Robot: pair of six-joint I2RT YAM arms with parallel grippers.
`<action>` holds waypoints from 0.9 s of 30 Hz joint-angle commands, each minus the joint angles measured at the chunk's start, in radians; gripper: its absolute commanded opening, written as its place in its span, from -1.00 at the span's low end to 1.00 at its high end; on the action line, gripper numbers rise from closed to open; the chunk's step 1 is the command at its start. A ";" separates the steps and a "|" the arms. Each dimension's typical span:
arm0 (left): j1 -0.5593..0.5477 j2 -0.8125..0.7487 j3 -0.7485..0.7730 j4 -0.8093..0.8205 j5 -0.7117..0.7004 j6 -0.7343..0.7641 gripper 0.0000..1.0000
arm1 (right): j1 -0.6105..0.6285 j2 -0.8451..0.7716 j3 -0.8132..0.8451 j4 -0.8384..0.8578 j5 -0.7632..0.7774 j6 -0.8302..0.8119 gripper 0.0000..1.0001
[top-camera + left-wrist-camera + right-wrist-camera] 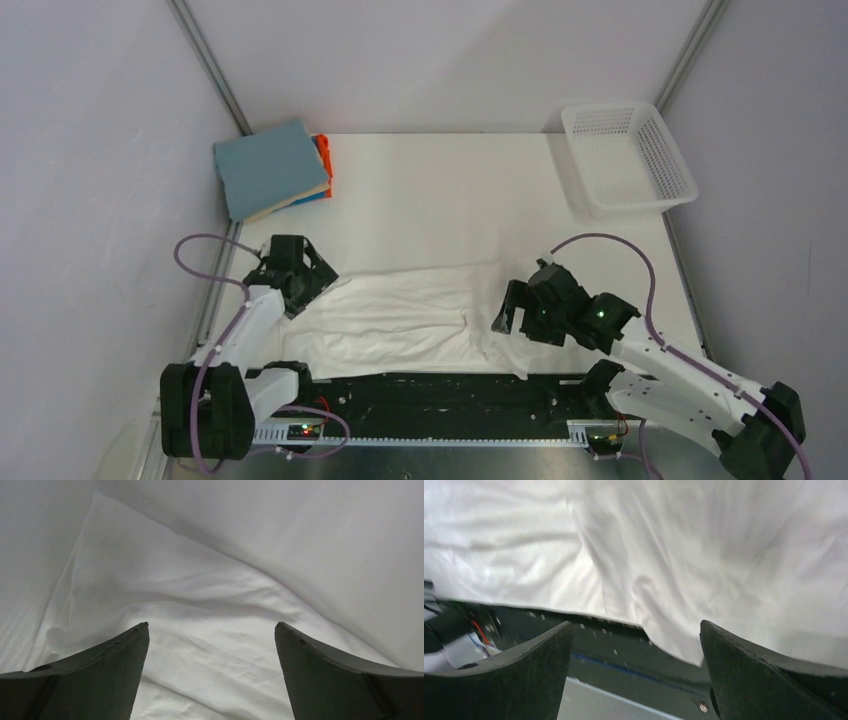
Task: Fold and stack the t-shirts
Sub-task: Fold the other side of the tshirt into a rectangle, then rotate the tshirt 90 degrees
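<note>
1. We see the white t-shirt (410,315) lying rumpled and spread sideways across the near part of the table (450,200), its near hem along the black strip (430,390) at the table's front edge
2. From the left wrist view, the same cloth (200,595) fills the space under the fingers, with soft creases and a folded edge running up to a point at the far left
3. From the right wrist view, a corner of the shirt (674,555) hangs just over the black strip (614,650)
4. Our left gripper (318,283) sits at the shirt's left end, jaws spread wide with nothing between them; its fingertips (135,635) are just above the cloth, and we cannot tell whether they touch it
5. Our right gripper (512,312) sits at the shirt's right end, jaws also spread wide and holding nothing
6. The other t-shirts are a folded stack (270,168) at the far left corner, well apart from the white one: a blue-grey shirt (265,160) on top, an orange edge (323,155) showing at the right side
7. A white mesh basket (672,160) stands at the far right corner
</note>
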 commanded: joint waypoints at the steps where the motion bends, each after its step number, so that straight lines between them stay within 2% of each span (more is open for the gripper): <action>1: -0.004 -0.052 0.018 0.007 0.076 0.003 0.99 | -0.111 0.116 -0.034 0.267 -0.062 -0.017 0.99; 8: -0.140 -0.021 0.037 0.025 0.103 0.022 0.99 | -0.265 0.406 -0.035 0.457 -0.088 -0.036 0.99; 12: -0.202 0.044 0.020 0.051 0.096 0.023 0.99 | -0.390 0.567 -0.008 0.510 -0.107 -0.080 0.99; 15: -0.257 0.110 0.008 0.072 0.086 0.009 0.99 | -0.476 0.650 0.073 0.516 -0.095 -0.125 0.99; 19: -0.348 0.166 0.007 0.099 0.096 -0.019 0.99 | -0.546 0.816 0.246 0.492 -0.075 -0.195 0.99; 27: -0.564 0.196 0.000 0.165 0.114 -0.184 0.99 | -0.583 1.206 0.782 0.382 -0.158 -0.264 0.99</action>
